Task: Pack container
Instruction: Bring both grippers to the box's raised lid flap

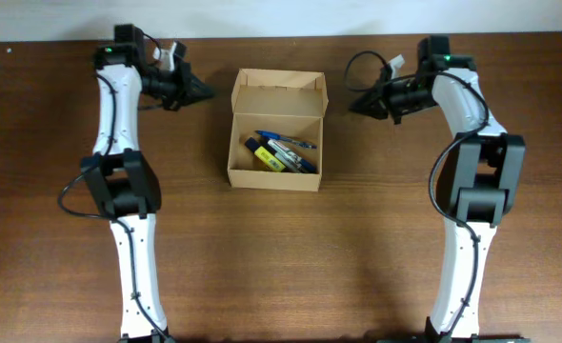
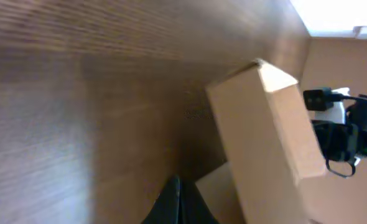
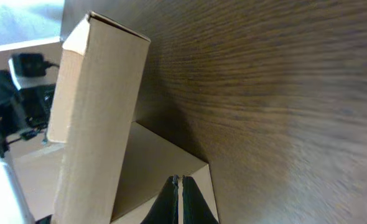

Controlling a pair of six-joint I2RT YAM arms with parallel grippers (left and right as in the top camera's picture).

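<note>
Dark brown wood grain runs across the table (image 1: 52,191), matte and bare around the work. Toward its far-left corner we see the left gripper (image 1: 205,93), black fingers pressed together into one point, aimed at the box from just beside it but not touching. Midway between the left and right edges, nearer the far edge than the near one, sits the container (image 1: 273,180): a small rectangular box of plain tan cardboard with crisp folded walls. Its lid flap (image 1: 281,95) stands open on the far side. Inside lie a blue pen (image 1: 286,140) and some markers (image 1: 279,157) with yellow and dark blue barrels, slanted across the floor of the box. Toward the far-right corner the right gripper (image 1: 353,105) mirrors the first, and its wrist view shows the two fingers shut flat against each other, near the box wall and clear of it. We judge the loading done and the closing step at hand: the next move calls for a fingertip behind the flap to tip it forward, while the other arm steadies the light cardboard so it does not slide.
</note>
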